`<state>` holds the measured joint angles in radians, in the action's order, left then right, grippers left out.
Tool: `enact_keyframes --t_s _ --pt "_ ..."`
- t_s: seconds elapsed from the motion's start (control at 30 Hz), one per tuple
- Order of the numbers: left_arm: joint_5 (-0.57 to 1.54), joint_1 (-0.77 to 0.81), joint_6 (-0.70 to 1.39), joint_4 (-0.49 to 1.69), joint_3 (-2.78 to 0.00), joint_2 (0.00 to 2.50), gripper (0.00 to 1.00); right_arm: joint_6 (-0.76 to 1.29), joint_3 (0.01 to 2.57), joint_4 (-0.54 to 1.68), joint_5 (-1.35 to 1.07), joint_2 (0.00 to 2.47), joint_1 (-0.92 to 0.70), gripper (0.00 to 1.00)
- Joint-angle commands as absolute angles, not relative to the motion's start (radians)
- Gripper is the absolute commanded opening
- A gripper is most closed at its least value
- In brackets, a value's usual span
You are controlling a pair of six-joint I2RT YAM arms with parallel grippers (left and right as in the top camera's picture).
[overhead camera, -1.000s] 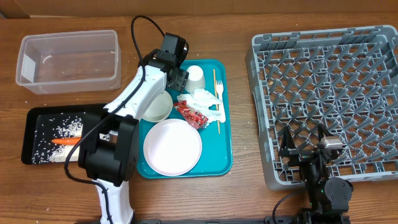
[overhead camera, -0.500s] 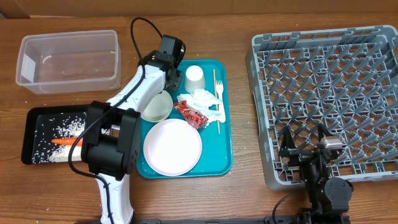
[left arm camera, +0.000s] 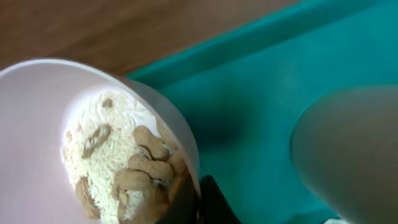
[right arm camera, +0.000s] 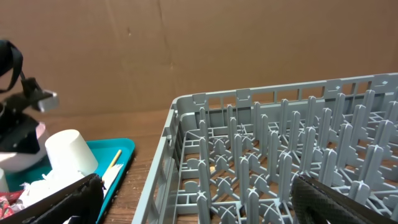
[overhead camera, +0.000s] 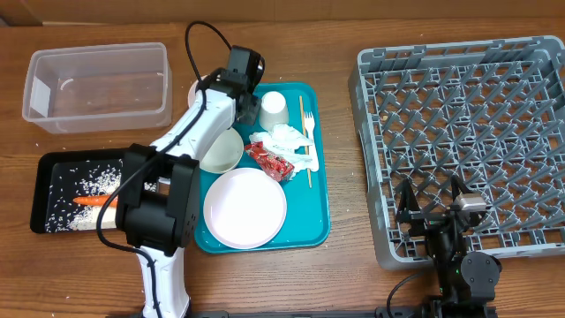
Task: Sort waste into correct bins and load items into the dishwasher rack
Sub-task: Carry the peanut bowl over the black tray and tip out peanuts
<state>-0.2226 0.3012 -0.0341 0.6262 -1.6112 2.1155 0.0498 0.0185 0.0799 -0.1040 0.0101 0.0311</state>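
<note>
My left gripper [left arm camera: 199, 202] is shut on the rim of a small white bowl [left arm camera: 37, 124] holding rice and nut-like scraps [left arm camera: 124, 155]. From overhead the left gripper [overhead camera: 228, 93] sits at the teal tray's back left corner, and the arm covers most of that bowl [overhead camera: 196, 88]. The tray carries a cup [overhead camera: 276, 109], a second bowl [overhead camera: 222, 150], a large plate [overhead camera: 244, 208], napkins [overhead camera: 291, 141] and a red wrapper [overhead camera: 272, 161]. The black tray [overhead camera: 53, 168] contains a carrot [overhead camera: 93, 200] and rice. My right gripper [overhead camera: 433, 208] hangs open over the rack [overhead camera: 468, 132].
The clear tub [overhead camera: 97, 86] stands at the back left, nothing visible inside. The teal tray [overhead camera: 320, 225] lies between the bins and the rack. A wooden stick [overhead camera: 305, 124] and a white fork [overhead camera: 312, 132] rest by the napkins. In the right wrist view rack pegs [right arm camera: 261, 155] stand close.
The left gripper barely moved at the tray's back left corner and shut on the bowl's rim. The right arm stayed still.
</note>
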Motion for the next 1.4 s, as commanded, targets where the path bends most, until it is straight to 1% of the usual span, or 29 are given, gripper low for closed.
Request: enact_keyframes --t_s 0.0,0.13,0.3,0.43,0.57,0.63,0.73,0.97,1.07,1.17,1.37 --pt "-0.222 0.302 0.047 0.651 -1.706 2.051 0.04 0.052 0.008 0.076 -0.098 0.004 0.033 1.00" --pt "-0.125 0.302 0.061 0.694 -1.760 1.971 0.04 0.052 0.008 0.076 -0.098 0.004 0.033 1.00" --pt "-0.103 0.300 0.210 0.770 -1.764 1.817 0.04 0.052 0.008 0.076 -0.098 0.004 0.033 1.00" --pt "-0.078 0.298 0.252 0.891 -1.764 1.644 0.04 0.052 0.008 0.076 -0.098 0.004 0.033 1.00" --pt "-0.050 0.258 0.281 1.029 -1.764 1.548 0.04 0.052 0.008 0.076 -0.098 0.004 0.033 1.00" --pt "-0.013 0.191 0.324 1.115 -1.763 1.511 0.04 0.052 0.008 0.076 -0.098 0.004 0.033 1.00" --pt "0.124 0.046 0.323 1.203 -1.763 1.489 0.04 0.052 0.008 0.076 -0.098 0.004 0.033 1.00" --pt "0.318 -0.268 0.310 1.306 -1.706 1.490 0.04 0.052 0.008 0.076 -0.098 0.004 0.033 1.00" --pt "0.462 -0.404 0.282 1.297 -1.612 1.490 0.04 0.052 0.008 0.076 -0.098 0.004 0.033 1.00" --pt "0.645 -0.521 0.239 1.228 -1.468 1.490 0.04 0.052 0.008 0.076 -0.098 0.004 0.033 1.00" --pt "0.856 -0.672 0.209 1.097 -1.251 1.491 0.04 0.052 0.008 0.076 -0.098 0.004 0.033 1.00"
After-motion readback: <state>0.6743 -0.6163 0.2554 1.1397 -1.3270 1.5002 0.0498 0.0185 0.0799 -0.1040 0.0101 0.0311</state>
